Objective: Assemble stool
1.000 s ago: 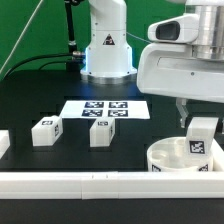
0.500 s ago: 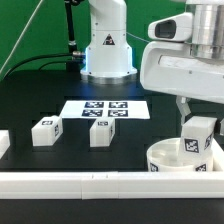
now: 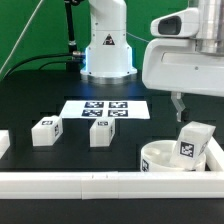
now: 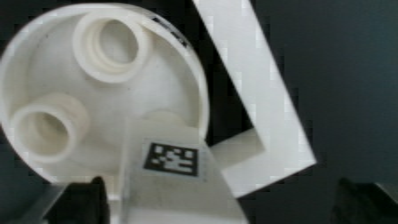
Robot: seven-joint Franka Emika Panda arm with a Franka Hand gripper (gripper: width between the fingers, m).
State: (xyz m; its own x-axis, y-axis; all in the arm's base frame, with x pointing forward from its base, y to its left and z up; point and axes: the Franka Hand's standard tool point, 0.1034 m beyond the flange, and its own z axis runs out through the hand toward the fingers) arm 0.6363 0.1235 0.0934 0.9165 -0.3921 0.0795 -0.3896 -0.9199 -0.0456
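- Claw [image 3: 182, 106] is now open and empty, lifted clear above the leg [image 3: 195, 143]. A second ago it was clamped on that leg.
- Leg is left on the seat disc [image 3: 155, 160], at the exterior view's right, just behind the long rail [image 3: 90, 182]. It was upright and now leans.
- Wrist view: two disc sockets are bare, and the tagged leg rests against the disc.
- Read: leg is likely not seated and needs a regrasp and straightening.
- Two spare legs [image 3: 45, 131] sit on the worktop [image 3: 30, 100] near the marker board [image 3: 105, 110].
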